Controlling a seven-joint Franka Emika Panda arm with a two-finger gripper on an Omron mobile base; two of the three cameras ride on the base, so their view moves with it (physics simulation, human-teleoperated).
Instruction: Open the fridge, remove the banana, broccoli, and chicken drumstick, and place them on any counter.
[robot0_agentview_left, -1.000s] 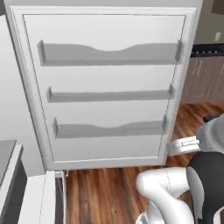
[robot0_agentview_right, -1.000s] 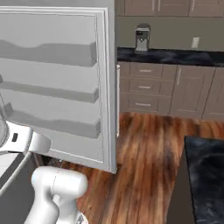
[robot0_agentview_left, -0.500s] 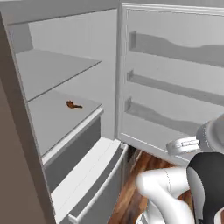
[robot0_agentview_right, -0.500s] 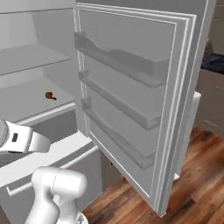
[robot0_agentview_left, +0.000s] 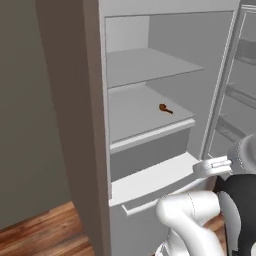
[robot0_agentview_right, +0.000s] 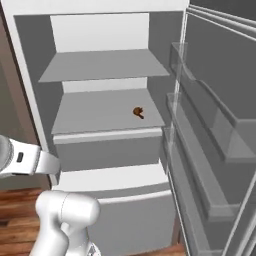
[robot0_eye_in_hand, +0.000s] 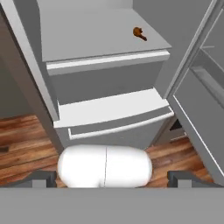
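Fridge (robot0_agentview_right: 105, 65) door open. One chicken drumstick (robot0_agentview_right: 138, 112) on the lower of two shelves, alone. Gripper (robot0_eye_in_hand: 113, 178) jaws spread wide, holding nothing.

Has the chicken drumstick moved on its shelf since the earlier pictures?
No. The chicken drumstick lies on the same fridge shelf, right of middle; the camera moved.

fridge (robot0_agentview_right: 30, 80) shell: silver-grey, smooth, matt, metal-like
fridge shelves (robot0_agentview_right: 107, 112): flat grey, matt, plastic-looking
door bins (robot0_agentview_right: 220, 150): clear, slightly glossy, see-through plastic look
bottom drawer (robot0_eye_in_hand: 118, 120): pale grey, smooth, soft sheen on the front edge
chicken drumstick (robot0_agentview_left: 165, 108): dark reddish-brown, dull, slightly rough
floor (robot0_eye_in_hand: 22, 144): reddish-brown wood planks, grain visible, low gloss
wall panel (robot0_agentview_left: 45, 125): grey-brown, plain, matt
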